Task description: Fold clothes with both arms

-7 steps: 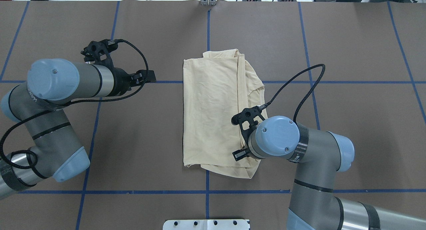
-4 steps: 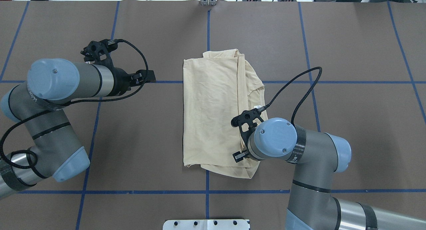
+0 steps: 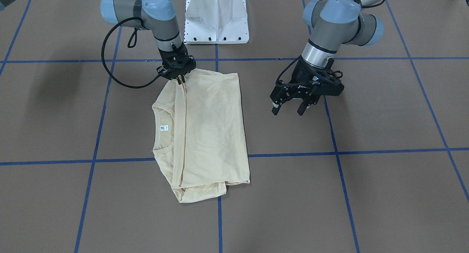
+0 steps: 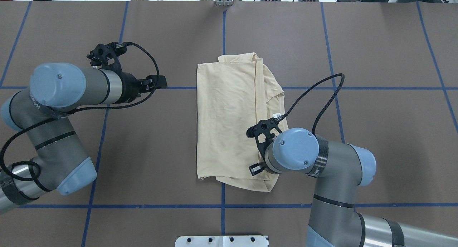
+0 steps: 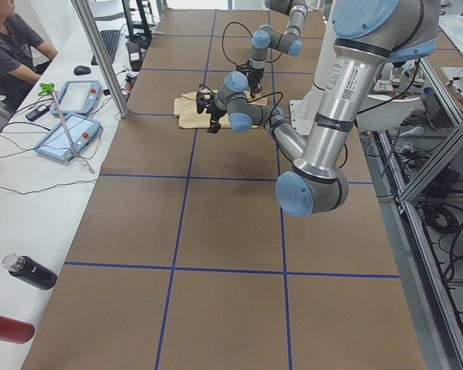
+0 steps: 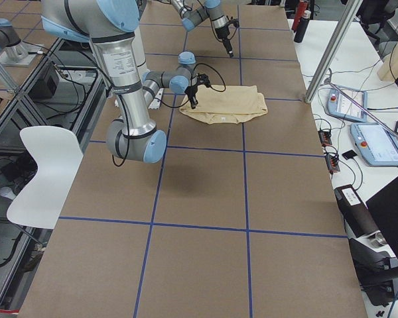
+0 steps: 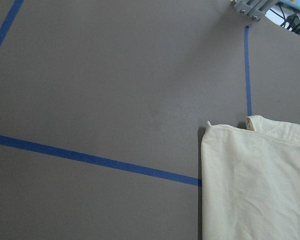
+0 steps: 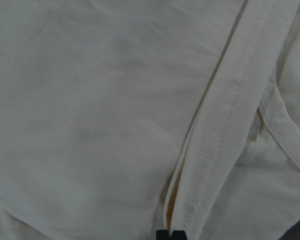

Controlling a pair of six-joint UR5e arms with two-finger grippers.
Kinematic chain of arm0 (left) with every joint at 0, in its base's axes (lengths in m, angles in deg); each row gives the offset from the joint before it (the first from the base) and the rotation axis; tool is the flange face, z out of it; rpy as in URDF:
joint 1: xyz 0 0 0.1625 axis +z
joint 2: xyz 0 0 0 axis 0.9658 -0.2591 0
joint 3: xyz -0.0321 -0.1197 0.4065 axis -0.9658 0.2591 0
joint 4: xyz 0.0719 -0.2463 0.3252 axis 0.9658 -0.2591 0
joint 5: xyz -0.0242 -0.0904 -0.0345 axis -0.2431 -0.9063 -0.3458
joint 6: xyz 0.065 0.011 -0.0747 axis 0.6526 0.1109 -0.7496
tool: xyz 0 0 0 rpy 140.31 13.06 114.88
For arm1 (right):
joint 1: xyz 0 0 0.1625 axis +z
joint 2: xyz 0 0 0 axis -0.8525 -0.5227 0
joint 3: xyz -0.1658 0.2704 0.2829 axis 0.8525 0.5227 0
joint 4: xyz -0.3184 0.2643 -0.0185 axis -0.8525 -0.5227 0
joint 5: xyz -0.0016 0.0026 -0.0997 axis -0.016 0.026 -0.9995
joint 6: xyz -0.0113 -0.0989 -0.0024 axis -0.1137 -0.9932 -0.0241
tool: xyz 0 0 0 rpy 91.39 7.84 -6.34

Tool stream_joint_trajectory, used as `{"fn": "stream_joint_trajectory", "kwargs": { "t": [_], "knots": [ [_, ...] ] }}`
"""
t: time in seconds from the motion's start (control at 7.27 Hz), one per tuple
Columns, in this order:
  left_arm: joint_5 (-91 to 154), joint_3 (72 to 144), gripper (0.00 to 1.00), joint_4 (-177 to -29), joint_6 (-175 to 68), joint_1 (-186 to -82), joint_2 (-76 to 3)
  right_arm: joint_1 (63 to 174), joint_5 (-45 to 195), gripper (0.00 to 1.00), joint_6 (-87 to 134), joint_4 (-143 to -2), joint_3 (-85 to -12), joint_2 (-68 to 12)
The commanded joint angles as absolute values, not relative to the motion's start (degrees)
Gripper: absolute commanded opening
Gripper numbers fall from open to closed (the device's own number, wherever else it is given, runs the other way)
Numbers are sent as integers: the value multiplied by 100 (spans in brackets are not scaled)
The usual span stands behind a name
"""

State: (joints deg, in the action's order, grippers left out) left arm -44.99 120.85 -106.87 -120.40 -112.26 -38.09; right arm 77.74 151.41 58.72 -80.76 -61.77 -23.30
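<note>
Bearing the T-shirt, blue-taped brown tabletop

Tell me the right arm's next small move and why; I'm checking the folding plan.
Probably lift a little: the right tool appears to be still closing on the folded edge of the T-shirt, which lies flat on the table, and the left tool hangs open beside it, touching nothing.

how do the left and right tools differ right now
The left tool is open, jaws apart; the right tool is still closing on the T-shirt at its folded edge. The left tool hangs over the table beside the T-shirt; the right tool points down onto it. Both are black two-finger tools.
</note>
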Motion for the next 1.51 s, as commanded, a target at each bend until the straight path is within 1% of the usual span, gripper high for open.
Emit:
{"fn": "stream_joint_trajectory", "kwargs": {
  "t": [0.0,0.41,0.83,1.38],
  "knots": [
    [-4498,12082,100,-10684,-12046,-11225,-3814,7782,15146,0,5862,-8071,-6182,-2374],
    [-4498,12082,100,-10684,-12063,-11225,-3823,7852,15251,0,5897,-8132,-6243,-2401],
    [-4498,12082,100,-10684,-12081,-11225,-3858,7887,15426,0,5958,-8159,-6279,-2699],
    [-4489,12021,100,-10684,-12090,-11216,-3893,8001,15682,0,6240,-8159,-6279,-2805]
  ]
}}
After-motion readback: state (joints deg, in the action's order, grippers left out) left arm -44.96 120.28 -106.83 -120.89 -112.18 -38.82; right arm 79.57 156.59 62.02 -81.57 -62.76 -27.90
